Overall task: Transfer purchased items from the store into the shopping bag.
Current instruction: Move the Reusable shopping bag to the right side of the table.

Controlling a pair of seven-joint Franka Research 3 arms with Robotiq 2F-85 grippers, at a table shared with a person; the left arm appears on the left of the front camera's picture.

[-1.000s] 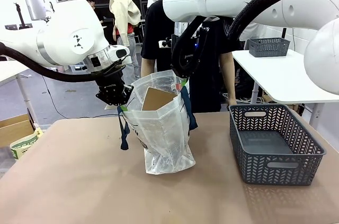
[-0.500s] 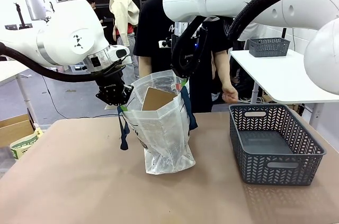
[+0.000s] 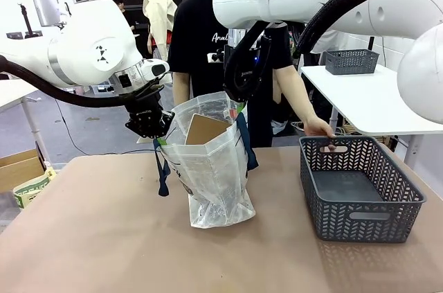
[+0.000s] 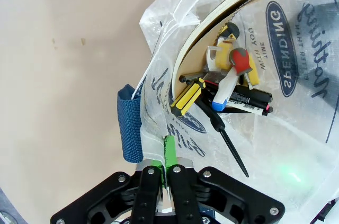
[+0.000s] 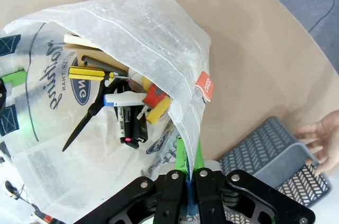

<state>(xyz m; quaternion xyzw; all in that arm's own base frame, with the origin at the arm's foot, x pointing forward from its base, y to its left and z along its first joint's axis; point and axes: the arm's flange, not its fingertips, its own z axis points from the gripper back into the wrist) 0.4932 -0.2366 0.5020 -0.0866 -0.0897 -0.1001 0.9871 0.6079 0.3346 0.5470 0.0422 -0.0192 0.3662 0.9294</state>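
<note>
Front: person's hand (image 3: pixel 320 127) newly on store (image 3: pixel 360 192) far rim, 11 o'clock corner. Store looks empty, so transfer likely finished. Left gripper (image 3: pixel 158 134) and right gripper (image 3: pixel 239 107) clamped on shopping bag (image 3: pixel 214 175) rim, 9 and 3 o'clock.
Left wrist: purchased items (image 4: pixel 228 81) inside bag; print reads "SPENDING".
Right wrist: orange tag (image 5: pixel 204 86) unreadable.

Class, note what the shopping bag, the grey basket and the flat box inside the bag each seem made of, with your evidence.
The shopping bag: thin translucent plastic, probably; contents show through, crinkled. The grey basket: moulded matte plastic, likely; uniform lattice walls. The flat box: cardboard; dull brown, pale edge.
</note>
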